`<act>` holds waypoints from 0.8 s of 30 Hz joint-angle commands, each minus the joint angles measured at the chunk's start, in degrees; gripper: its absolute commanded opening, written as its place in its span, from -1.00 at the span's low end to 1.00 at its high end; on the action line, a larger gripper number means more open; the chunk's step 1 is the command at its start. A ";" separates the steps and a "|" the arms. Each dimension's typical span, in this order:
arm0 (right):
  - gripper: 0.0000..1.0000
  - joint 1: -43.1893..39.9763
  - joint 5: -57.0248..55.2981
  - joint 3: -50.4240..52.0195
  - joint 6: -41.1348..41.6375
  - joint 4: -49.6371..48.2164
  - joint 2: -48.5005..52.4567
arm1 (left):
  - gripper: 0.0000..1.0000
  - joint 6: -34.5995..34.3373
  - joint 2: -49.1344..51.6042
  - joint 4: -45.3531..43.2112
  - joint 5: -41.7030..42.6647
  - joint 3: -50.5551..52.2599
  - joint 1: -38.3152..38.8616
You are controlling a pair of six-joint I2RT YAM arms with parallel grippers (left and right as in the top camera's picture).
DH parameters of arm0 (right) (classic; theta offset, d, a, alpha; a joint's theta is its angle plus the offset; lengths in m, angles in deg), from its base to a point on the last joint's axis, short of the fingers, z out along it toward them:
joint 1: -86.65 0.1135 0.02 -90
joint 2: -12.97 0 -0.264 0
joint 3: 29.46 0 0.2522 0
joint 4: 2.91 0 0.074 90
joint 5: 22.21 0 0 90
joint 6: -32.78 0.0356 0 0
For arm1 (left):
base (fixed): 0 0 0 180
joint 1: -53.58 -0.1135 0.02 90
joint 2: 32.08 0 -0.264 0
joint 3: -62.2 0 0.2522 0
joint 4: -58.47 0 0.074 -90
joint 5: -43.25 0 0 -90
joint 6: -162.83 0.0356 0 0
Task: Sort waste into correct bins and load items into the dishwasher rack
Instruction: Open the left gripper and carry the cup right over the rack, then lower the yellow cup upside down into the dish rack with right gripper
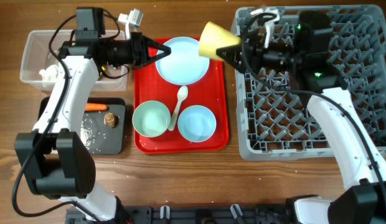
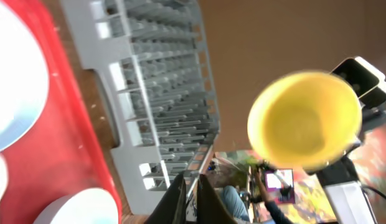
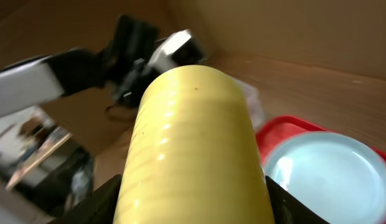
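My right gripper (image 1: 235, 50) is shut on the small yellow cup (image 1: 216, 41) and holds it on its side in the air by the left edge of the grey dishwasher rack (image 1: 342, 118). The cup fills the right wrist view (image 3: 193, 137). My left gripper (image 1: 160, 51) is shut and empty, hovering at the left rim of the light-blue plate (image 1: 183, 62). The pale green bowl (image 1: 150, 119), light-blue bowl (image 1: 197, 123) and white spoon (image 1: 178, 106) lie on the red tray (image 1: 143, 87). The left wrist view shows the cup's mouth (image 2: 305, 121) and the rack (image 2: 155, 93).
The clear tub (image 1: 37, 46) at the far left holds white tissues (image 1: 48, 73). The black tray (image 1: 115, 142) in front of it holds a carrot (image 1: 95, 107), a brown lump (image 1: 110, 119) and loose rice (image 1: 89, 130). The rack's pegs stand upright.
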 commanded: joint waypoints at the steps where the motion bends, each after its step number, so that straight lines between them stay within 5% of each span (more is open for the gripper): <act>1: -0.19 -2.19 -12.98 -0.70 3.02 2.03 -0.35 | -0.92 0.39 -0.31 1.81 -6.23 -0.26 -0.09; 17: -0.19 -6.71 -49.09 -16.02 -6.62 29.20 -0.09 | -0.92 0.39 -0.31 4.42 -16.41 -0.26 -0.04; 24: -0.17 -6.71 -53.07 -26.64 -7.93 42.56 3.85 | -0.92 0.37 -0.31 8.41 -22.86 -0.26 0.72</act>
